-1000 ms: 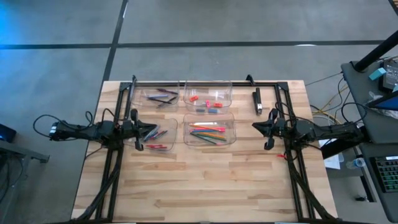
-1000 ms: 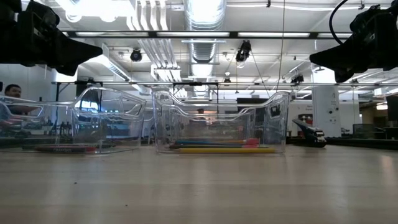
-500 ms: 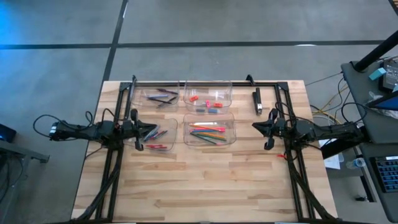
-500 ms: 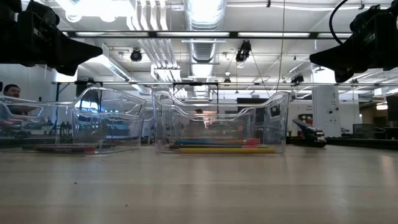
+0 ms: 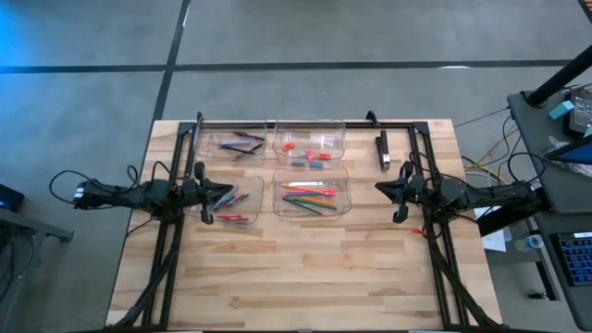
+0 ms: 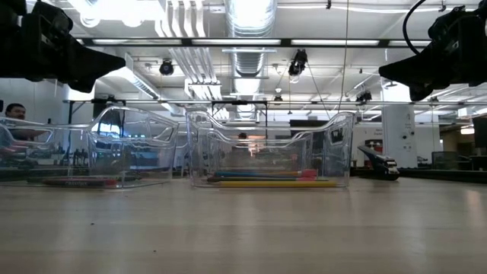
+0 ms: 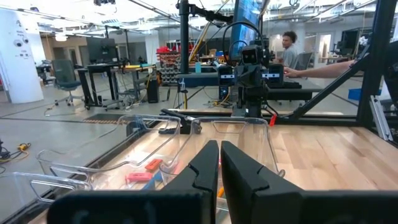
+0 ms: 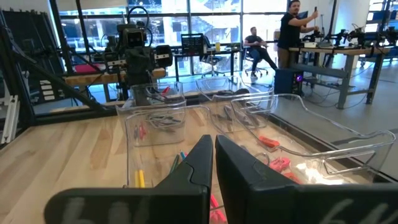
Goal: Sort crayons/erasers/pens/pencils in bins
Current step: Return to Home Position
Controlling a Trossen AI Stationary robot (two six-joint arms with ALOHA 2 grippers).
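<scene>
Four clear bins stand in a two-by-two block on the wooden table. The far left bin holds dark pens, and the far right one holds red, pink and blue erasers. In the near left bin lie crayons, and in the near right bin coloured pencils. My left gripper hangs shut and level above the near left bin, fingertips together and nothing held. My right gripper is shut and level to the right of the pencil bin, also with nothing in it.
A black frame runs along the table's far edge and down both sides. A black-and-silver stapler lies at the far right. The near half of the table is bare wood. People are in the room beyond.
</scene>
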